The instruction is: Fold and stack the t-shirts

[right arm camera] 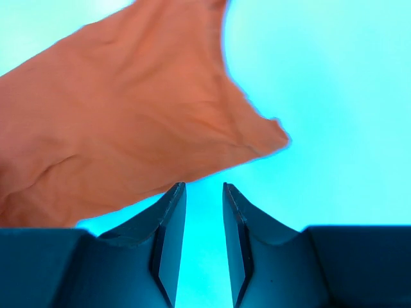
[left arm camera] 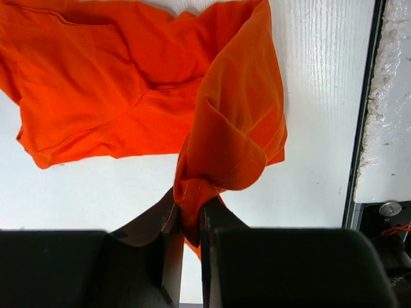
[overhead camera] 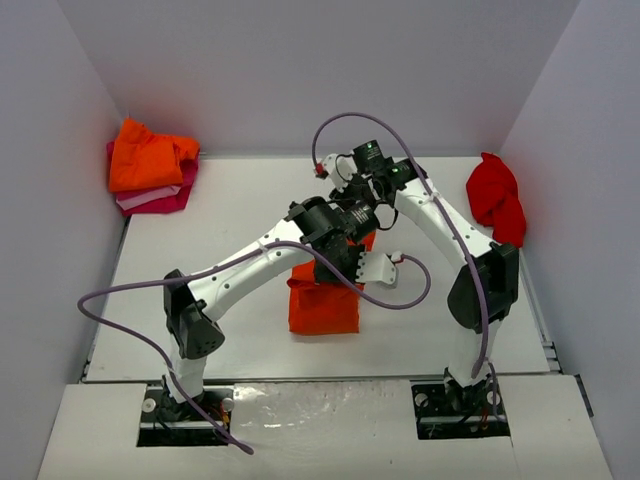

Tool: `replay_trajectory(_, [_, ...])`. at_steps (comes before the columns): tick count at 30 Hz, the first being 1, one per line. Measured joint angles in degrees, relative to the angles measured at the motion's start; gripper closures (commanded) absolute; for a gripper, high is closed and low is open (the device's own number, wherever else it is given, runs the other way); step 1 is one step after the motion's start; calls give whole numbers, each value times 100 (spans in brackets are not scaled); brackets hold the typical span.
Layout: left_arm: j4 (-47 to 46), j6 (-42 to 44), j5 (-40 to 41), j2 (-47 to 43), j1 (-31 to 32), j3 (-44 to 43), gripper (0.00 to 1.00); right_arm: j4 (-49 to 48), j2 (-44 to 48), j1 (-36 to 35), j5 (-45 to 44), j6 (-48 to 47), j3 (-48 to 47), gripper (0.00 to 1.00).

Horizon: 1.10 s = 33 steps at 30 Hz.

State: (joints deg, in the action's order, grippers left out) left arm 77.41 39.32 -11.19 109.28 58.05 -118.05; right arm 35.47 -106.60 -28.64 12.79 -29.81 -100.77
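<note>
Left claw (left arm camera: 191,221) pinching soft orange t-shirt (left arm camera: 103,96) at a bunched, rolled fold | right claw (right arm camera: 204,224) slightly spread, gripping nothing

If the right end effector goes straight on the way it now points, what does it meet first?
Probably the edge of the orange shirt, lying just beyond the right end effector with its jaws apart. The bare table beside that edge may come first instead; depth is unclear.
</note>
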Motion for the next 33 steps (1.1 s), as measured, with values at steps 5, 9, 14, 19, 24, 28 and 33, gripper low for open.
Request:
replay_trajectory(5, [-31,132,26,5,0,461,100,-443,-61,172,-1057,326,23,74])
replay_trajectory(9, [-29,269,87,102,-19,700,100,-722,-101,444,-1621,434,203,74])
replay_trajectory(14, [-68,439,11,588,-217,682,100,-915,-101,611,-2021,451,505,74])
replay_trajectory(19, [-317,557,-71,1168,-552,558,100,-1012,-101,615,-2075,451,613,74])
replay_trajectory(24, [-878,587,-125,1501,-793,482,100,-1160,-101,643,-2073,451,682,75])
replay_trajectory(28, [-1219,588,-214,1700,-887,223,100,-1217,-101,692,-2073,451,742,75])
replay_trajectory(33, [-1313,610,-273,1801,-915,-315,100,-1242,-101,756,-2070,452,785,75])
